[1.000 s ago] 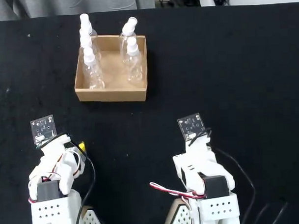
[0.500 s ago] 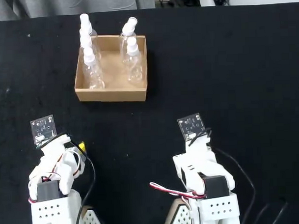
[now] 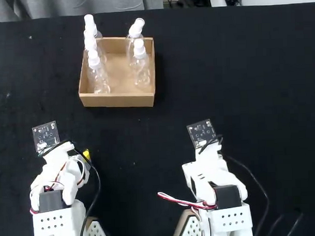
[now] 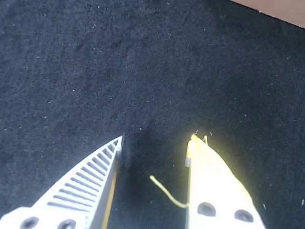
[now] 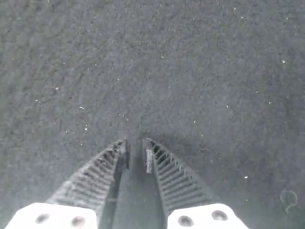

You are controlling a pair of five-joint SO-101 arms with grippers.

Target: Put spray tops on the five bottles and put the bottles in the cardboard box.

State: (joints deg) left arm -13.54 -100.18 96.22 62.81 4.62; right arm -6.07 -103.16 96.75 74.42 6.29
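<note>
The left gripper (image 4: pixel 157 143) stands open over bare cloth. One finger is white ribbed plastic ending in a sharp tip. The other is smooth white plastic with a yellow tip and a loose yellow thread curling off it. A wide gap lies between them and nothing is held. The right gripper (image 5: pixel 136 145) has its two ribbed, wedge-shaped fingers drawn almost together, with only a thin slit between the tips, and it grips nothing.

Both white plastic arms sit folded on the near side of the brown cardboard box (image 3: pixel 117 100), well apart from it. The left arm (image 3: pixel 58 176) is below the box's left front corner and the right arm (image 3: pixel 214 173) is off beyond its right front corner. Each carries a small dark square circuit board on its wrist.

The box is a shallow open square tray with plain matte walls, resting on the black felt-like table cloth (image 3: pixel 238 68), which is flecked with pale lint. Inside it stand five clear plastic bottles (image 3: pixel 98 76), each capped with a white spray top (image 3: pixel 93 57). Three stand in a row along the box's left wall and two along its right wall.

Compared with the earlier frames, nothing has shifted: the arms, box and bottles lie exactly as before.
</note>
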